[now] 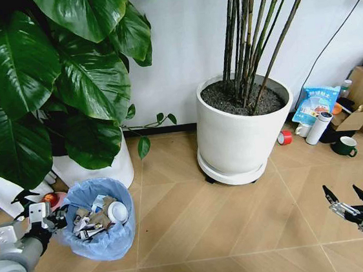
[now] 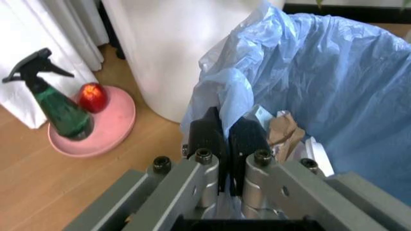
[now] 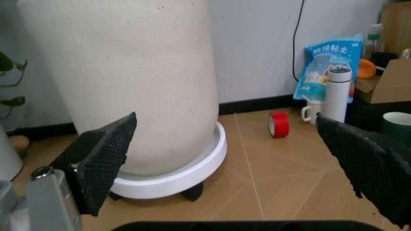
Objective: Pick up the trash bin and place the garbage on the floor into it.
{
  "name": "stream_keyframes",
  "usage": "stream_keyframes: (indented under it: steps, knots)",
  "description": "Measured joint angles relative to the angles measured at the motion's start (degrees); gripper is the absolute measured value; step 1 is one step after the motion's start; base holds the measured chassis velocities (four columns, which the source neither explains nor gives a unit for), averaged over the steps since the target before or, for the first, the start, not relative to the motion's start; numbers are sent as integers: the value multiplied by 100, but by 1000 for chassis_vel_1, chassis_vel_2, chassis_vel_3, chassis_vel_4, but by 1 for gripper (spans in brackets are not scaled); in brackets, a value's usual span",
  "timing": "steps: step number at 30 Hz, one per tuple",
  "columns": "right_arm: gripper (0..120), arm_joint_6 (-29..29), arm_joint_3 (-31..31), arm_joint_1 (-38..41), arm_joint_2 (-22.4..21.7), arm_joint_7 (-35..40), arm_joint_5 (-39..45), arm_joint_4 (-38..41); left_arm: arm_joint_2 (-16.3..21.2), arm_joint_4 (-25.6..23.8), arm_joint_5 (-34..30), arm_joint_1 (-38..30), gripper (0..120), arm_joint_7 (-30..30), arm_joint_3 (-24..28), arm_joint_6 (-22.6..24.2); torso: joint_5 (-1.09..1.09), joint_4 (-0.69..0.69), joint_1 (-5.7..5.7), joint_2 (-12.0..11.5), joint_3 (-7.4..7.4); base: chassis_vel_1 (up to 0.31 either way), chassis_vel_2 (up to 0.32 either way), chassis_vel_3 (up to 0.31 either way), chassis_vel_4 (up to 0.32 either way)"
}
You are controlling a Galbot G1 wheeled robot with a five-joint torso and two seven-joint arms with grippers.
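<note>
A: Status on the left gripper (image 2: 225, 137)?

B: Its fingers (image 2: 205, 134) are pinched together on the light-blue bag at the rim of the trash bin (image 1: 102, 219). In the left wrist view the two black pads sit nearly flush, with bag plastic between them.

A: Where's the bin?

B: On the floor (image 1: 242, 220), lower left of the head view, just in front of the white pot of the big-leaf plant (image 1: 100, 164). Left arm reaches to its near-left rim.

A: Contents?

B: The garbage (image 1: 99, 216) is inside: brown crumpled paper, printed wrappers, a white round disc (image 1: 117, 211). Floor planks around the bin look bare of scraps.

A: Right side?

B: The right gripper (image 1: 347, 198) hovers low at the right edge of the head view, fingers spread wide, holding nothing. Well apart from the bin. Its wrist camera faces the large white plant pot (image 3: 128, 82) on its wheeled saucer.

A: Anything else nearby?

B: A pink plate (image 2: 106, 130) beside the bin carries a green spray bottle (image 2: 57, 108) and a red apple (image 2: 93, 96). Along the far wall: a red tape roll (image 3: 278, 124), white flask (image 3: 337, 94), blue snack bag (image 3: 327, 62), green mug (image 1: 346, 146).
</note>
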Motion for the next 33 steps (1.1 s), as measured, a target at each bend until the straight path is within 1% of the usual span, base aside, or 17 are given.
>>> stream_keyframes:
  steps: [5, 11, 19, 20, 26, 29, 30, 33]
  knots:
    - [100, 5, -22, 31, -75, -23, 19, -46, 17, -11, -30, -70, 0, -22, 30, 16, 1, 2, -1, 0, -1, 115, -120, -103, 137]
    - [100, 12, -46, 63, -101, -29, 19, -71, 63, 29, -89, -139, 0, -29, 41, 26, 0, 0, 0, 0, 0, 91, -93, -88, 101]
    - [100, 19, -58, 74, -124, -37, 12, -90, 111, 88, -157, -250, 0, -42, 73, 35, 1, 1, 0, 0, 0, 102, -90, -112, 101]
    - [100, 19, -59, 78, -124, -37, 12, -90, 116, 104, -175, -305, 0, -52, 103, 40, 1, 0, 0, 0, 0, 147, -156, -153, 158]
    - [100, 28, -60, 86, -146, -46, 10, -88, 141, 147, -217, -460, 0, -85, 204, 56, -2, 2, 0, 0, 1, 219, -210, -216, 243]
    - [100, 41, -61, 85, -153, -71, 11, -97, 156, 172, -231, -506, 0, -89, 229, 58, 5, 0, 0, 0, 0, 261, -267, -264, 245]
    - [100, 49, -61, 85, -156, -84, 11, -103, 160, 187, -245, -517, 0, -90, 238, 60, -1, 1, 0, 0, -1, 255, -254, -272, 255]
    - [100, 56, -61, 83, -160, -111, 12, -112, 171, 202, -261, -541, 0, -90, 243, 62, -2, 1, -1, 0, -1, 254, -260, -250, 254]
